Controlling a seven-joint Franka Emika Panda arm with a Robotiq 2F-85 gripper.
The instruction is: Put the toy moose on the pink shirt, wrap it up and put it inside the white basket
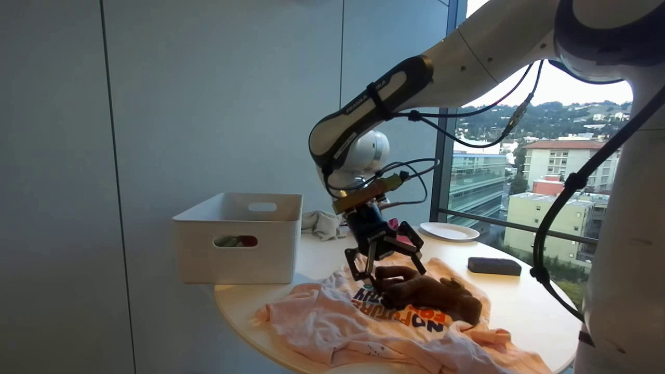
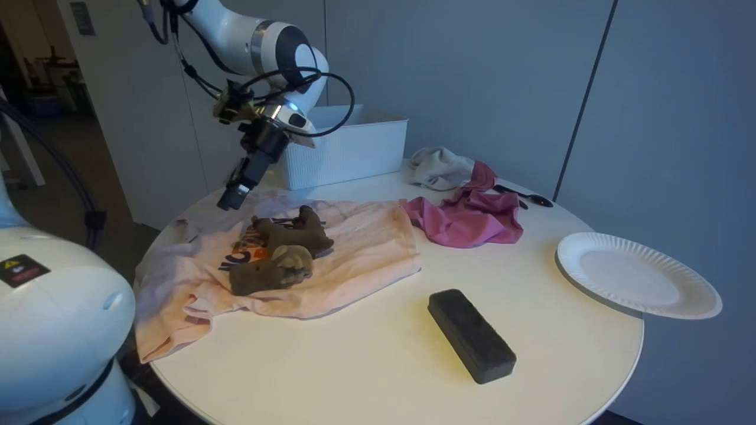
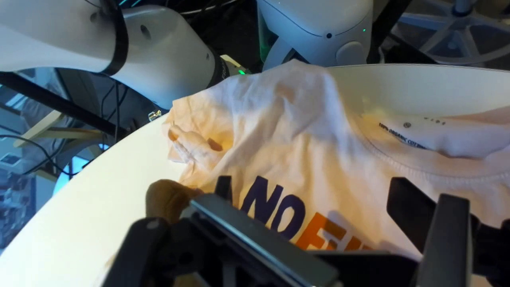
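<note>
Perhaps too close to near edge of pale-pink printed T-shirt point(image 2: 367, 237), dark-brown plush moose point(image 2: 296, 237) could be rolled off if far side is lifted; black two-fingered gripper point(image 1: 393, 276) spread, empty.

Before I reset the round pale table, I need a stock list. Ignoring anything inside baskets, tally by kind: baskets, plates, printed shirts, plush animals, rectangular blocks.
White rectangular plastic basket: 1
White round fluted-rim plate: 1
Pale peach-pink printed T-shirt: 1
Dark-brown and tan plush moose: 1
Dark-grey rectangular block: 1
Total: 5
</note>
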